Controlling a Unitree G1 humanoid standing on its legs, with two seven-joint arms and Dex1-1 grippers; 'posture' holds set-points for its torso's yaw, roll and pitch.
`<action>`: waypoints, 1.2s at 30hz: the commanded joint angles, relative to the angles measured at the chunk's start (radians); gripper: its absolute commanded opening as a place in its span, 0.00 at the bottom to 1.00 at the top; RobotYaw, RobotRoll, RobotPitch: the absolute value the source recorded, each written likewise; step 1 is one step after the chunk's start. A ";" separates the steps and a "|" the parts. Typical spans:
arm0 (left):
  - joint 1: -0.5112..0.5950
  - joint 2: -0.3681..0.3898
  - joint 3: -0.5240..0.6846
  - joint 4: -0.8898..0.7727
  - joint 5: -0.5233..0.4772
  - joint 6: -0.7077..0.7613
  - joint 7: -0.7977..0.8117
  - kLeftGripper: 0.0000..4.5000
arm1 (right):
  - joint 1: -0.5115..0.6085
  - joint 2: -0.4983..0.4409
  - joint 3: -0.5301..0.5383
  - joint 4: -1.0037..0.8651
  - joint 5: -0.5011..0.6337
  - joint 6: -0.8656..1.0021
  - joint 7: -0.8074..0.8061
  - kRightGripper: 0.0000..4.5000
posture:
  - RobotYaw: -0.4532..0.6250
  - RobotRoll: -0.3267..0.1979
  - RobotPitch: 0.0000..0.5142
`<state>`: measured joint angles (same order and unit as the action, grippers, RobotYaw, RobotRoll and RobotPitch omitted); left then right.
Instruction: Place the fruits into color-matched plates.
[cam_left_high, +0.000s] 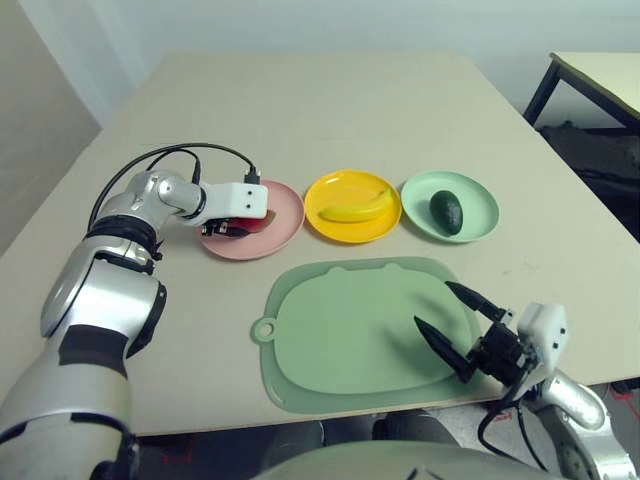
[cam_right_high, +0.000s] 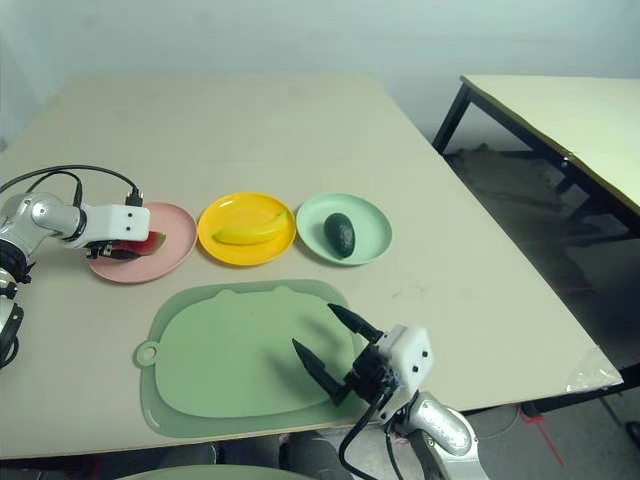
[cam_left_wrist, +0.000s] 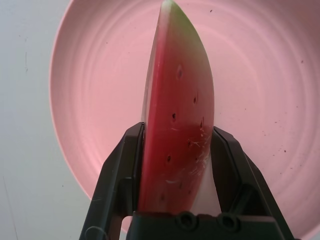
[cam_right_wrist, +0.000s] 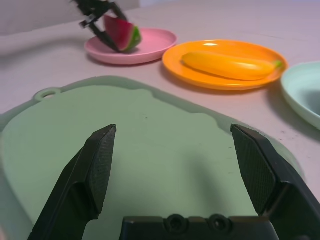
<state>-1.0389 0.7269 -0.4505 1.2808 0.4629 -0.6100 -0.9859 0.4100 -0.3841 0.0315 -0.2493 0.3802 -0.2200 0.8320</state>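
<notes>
Left gripper pinches the watermelon wedge over the pink plate, not yet released. Banana and avocado already lie in matching plates; right gripper hangs spread.

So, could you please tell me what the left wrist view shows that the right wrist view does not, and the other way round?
Left wrist view alone: the dark seeds on the watermelon wedge and how the left pincer clamps both its flat faces, held over the pink plate.

Right wrist view alone: the open right pincer over the green mat, the banana lying on the yellow plate, and an edge of the mint green plate.

Both: the wedge, the left pincer's grip on it and the pink plate.
</notes>
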 joint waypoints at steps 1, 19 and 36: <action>0.019 -0.015 0.003 0.007 0.013 -0.005 0.015 0.71 | -0.047 -0.043 0.023 0.076 -0.021 -0.065 0.089 1.00 | 0.40 0.62 0.00; 0.164 0.044 0.400 -0.319 -0.505 0.216 -0.205 0.99 | -0.357 -0.103 -0.188 0.217 0.146 0.173 -0.018 1.00 | 0.46 0.62 0.00; 0.971 -0.175 1.185 -1.215 -1.086 0.841 0.389 0.99 | -0.495 -0.237 -0.438 0.705 0.150 0.008 0.197 1.00 | 0.52 0.62 0.00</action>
<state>-0.0907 0.5688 0.7400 0.0996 -0.6307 0.2501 -0.6075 -0.0897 -0.6304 -0.3895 0.4182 0.5383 -0.1637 0.9957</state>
